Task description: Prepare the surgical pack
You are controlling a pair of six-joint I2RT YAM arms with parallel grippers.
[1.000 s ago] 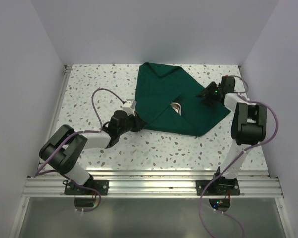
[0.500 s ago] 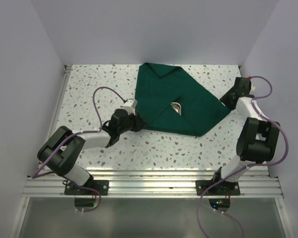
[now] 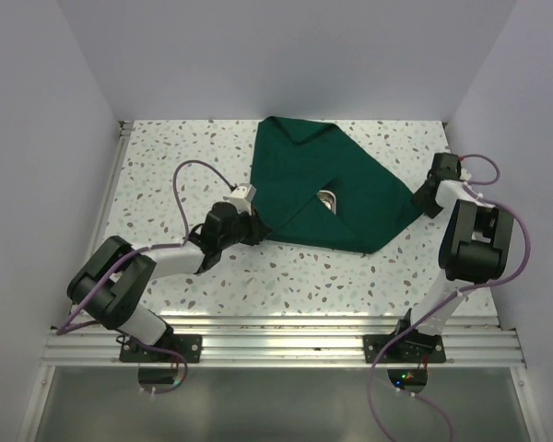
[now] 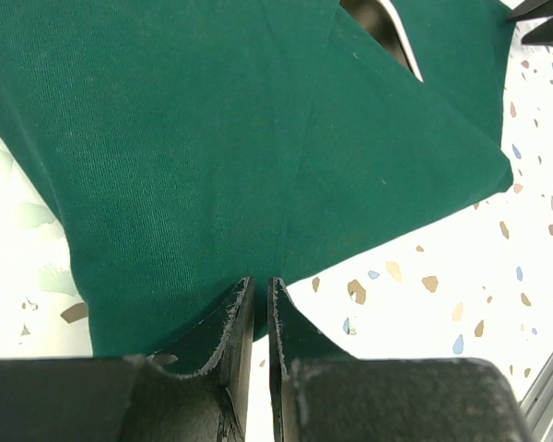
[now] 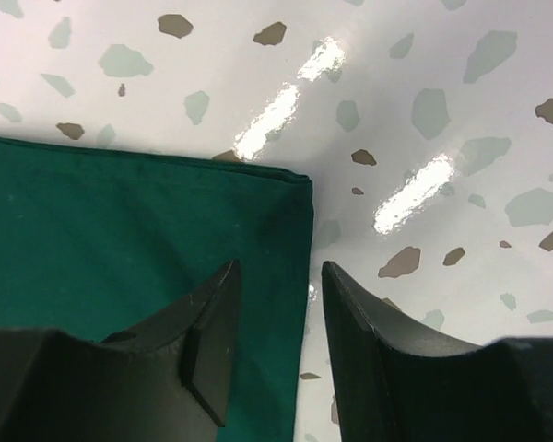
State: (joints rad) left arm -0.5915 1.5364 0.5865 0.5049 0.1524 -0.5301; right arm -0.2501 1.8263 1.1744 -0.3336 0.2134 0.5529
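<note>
Now, sheet: you have it lying on the table, toward the far side, partly folded, with its flaps drawn in over the middle.
Sheet outline: your top view shows one corner pointing to the near side and another reaching toward the right arm.
Tray: you see only a sliver of it, through the gap where the flaps meet; cloth covers the rest.
Left gripper: yours sits low at the sheet's near-left edge, with the jaws clenched to a thin slit on that edge. A crease runs up the cloth from the tips.
Right gripper: yours is released, jaws apart, hovering at the sheet's right corner.
Right fingers: in your wrist view one is over the green cloth and the other over bare table, with the sheet's side edge running between them.
Right grip: you hold nothing there.
</note>
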